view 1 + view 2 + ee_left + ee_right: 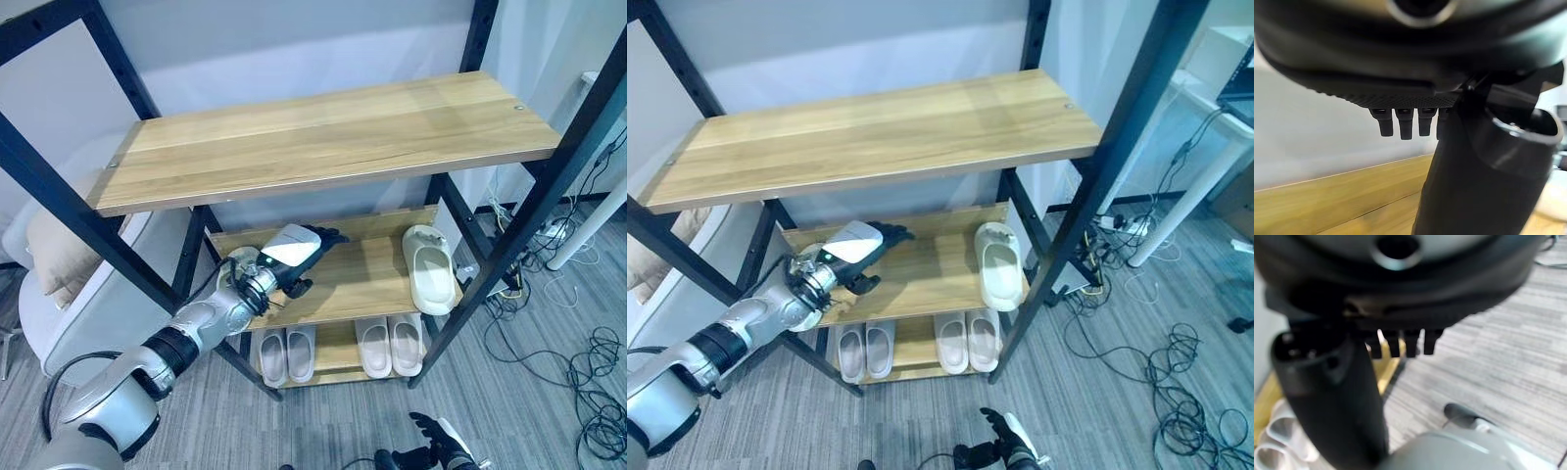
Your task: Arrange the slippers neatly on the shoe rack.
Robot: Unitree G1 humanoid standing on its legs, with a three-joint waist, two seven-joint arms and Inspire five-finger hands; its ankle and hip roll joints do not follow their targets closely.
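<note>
Hovering my left hand [294,257], fingers loosely extended and empty, over the middle shelf [367,279]; next I draw back to the slipper at the shelf's left end.

**Robot body, as seen**

Left arm [201,328]: silver-grey segments, black ribbed band at the forearm, metal-ringed wrist. Left hand [294,252]: dark fingers, pale plate on its back. Right hand [443,446]: dark with a pale patch. Wrist views: black fingers in a row, thick dark thumb.

right hand [441,448]: cut by bottom edge | bottom slippers [286,354]: toes shelf-hidden
</note>
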